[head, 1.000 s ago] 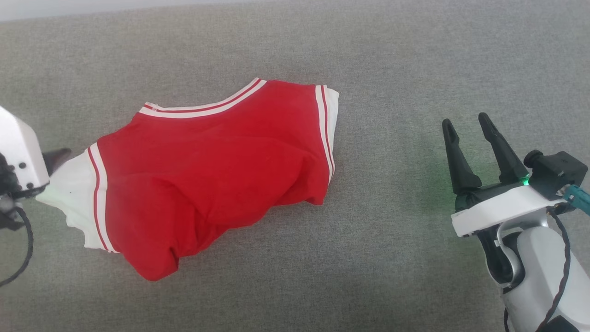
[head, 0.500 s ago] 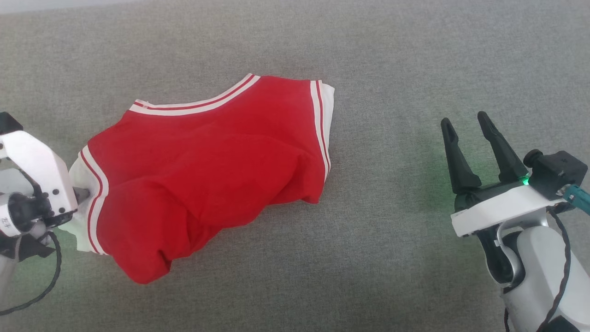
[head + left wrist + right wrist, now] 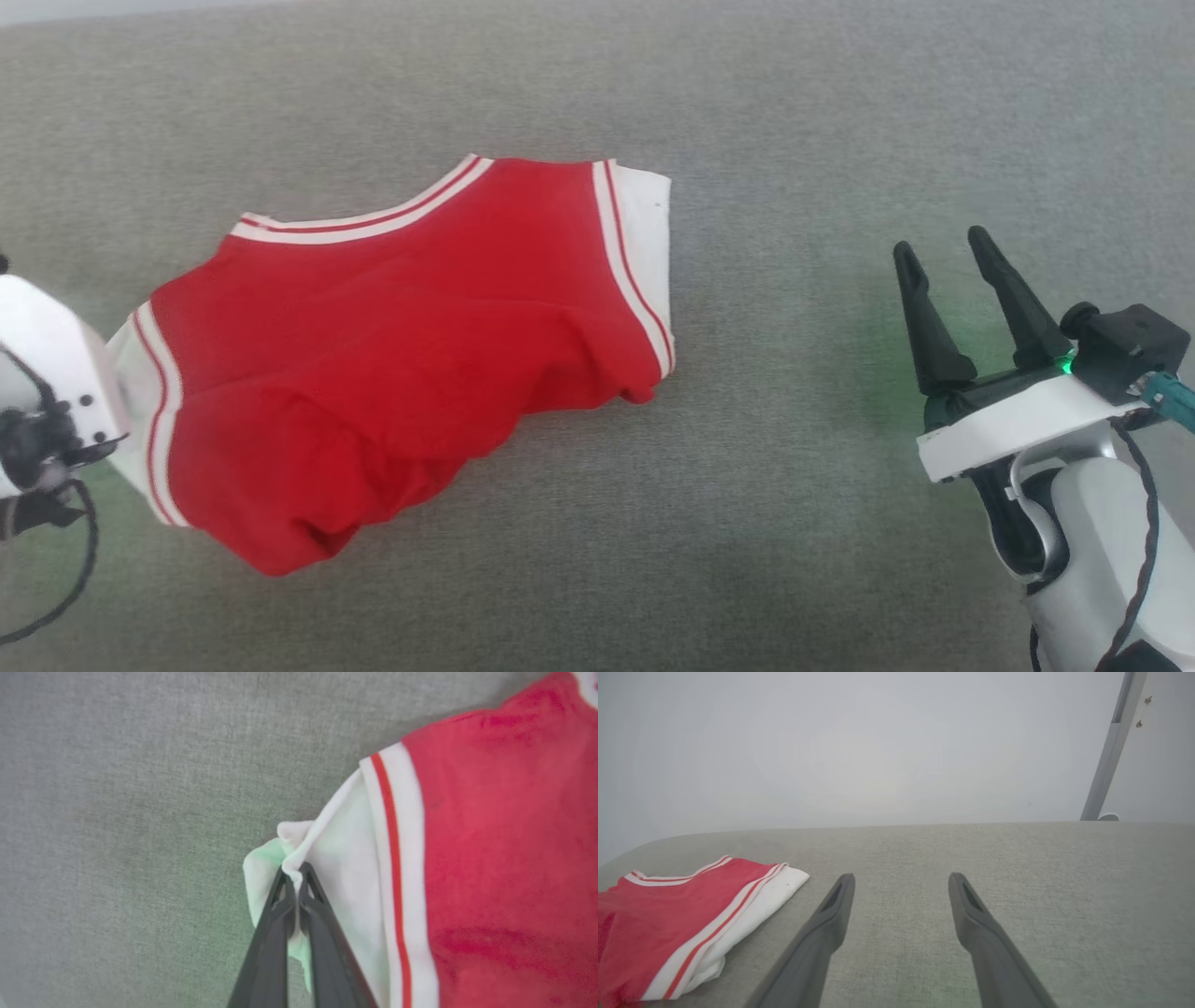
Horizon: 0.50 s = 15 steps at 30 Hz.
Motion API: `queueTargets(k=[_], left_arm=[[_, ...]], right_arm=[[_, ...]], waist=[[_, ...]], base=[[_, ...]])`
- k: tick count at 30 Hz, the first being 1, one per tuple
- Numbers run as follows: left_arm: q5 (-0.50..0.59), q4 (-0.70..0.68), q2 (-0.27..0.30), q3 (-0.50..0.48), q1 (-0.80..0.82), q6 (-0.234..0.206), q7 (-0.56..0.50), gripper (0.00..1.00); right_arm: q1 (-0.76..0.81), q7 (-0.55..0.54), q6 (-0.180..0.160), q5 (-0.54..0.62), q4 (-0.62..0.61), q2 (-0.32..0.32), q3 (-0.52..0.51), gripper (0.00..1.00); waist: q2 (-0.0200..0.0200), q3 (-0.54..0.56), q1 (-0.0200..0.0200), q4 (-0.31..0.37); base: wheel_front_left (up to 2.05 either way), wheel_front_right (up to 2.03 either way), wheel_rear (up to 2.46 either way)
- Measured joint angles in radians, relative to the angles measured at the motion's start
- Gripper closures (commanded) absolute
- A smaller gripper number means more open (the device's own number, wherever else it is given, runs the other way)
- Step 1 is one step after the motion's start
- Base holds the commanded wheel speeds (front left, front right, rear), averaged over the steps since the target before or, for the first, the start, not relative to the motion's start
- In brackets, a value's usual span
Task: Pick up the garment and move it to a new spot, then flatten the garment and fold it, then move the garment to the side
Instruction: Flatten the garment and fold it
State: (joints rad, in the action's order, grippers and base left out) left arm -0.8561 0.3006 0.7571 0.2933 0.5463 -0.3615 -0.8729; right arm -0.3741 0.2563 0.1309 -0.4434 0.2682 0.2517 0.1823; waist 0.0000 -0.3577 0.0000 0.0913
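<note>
We see the garment (image 3: 401,355) lying rumpled on the gray fabric surface (image 3: 794,541), left of the middle in the head view, its red body facing up and its striped neckline (image 3: 364,217) toward the far side. Our left gripper (image 3: 294,873) is clamped on the near white sleeve (image 3: 345,858). In the left wrist view its 2 dark fingers (image 3: 266,942) meet, with a fold of white cloth squeezed between the tips (a green glow tints the cloth just beside them). The sleeve's red-and-white trim (image 3: 395,858) runs alongside, then the red cloth. Our right gripper (image 3: 941,241) stands well apart from the garment at the right, its 2 fingers spread wide with nothing between them. In the right wrist view the far sleeve (image 3: 756,905) lies flat on the surface off to the left of those fingers. Beyond the surface's far edge are a pale wall (image 3: 878,742) and 1 gray pole (image 3: 1108,756).
</note>
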Motion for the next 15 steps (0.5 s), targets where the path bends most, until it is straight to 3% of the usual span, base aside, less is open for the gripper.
queueTargets(k=[1,7,15], left_arm=[[0.0,-0.002,-0.008,0.0,0.0,0.013,0.02,0.02],[0.003,0.0,-0.07,-0.002,0.0,0.074,0.168,0.0],[0.049,-0.057,-0.13,-0.033,-0.035,0.164,0.487,0.0]], right_arm=[[-0.001,-0.001,0.0,-0.002,-0.002,0.002,0.006,0.0],[-0.021,-0.041,0.0,-0.026,-0.005,0.014,0.055,0.0],[-0.063,-0.157,0.0,-0.093,0.033,0.033,0.108,0.0]], waist=[[0.0,0.003,0.0,-0.006],[0.0,0.032,0.0,-0.044],[0.0,0.082,0.0,-0.108]], base=[[0.0,0.0,0.0],[0.0,0.0,0.0],[0.0,0.0,0.0]])
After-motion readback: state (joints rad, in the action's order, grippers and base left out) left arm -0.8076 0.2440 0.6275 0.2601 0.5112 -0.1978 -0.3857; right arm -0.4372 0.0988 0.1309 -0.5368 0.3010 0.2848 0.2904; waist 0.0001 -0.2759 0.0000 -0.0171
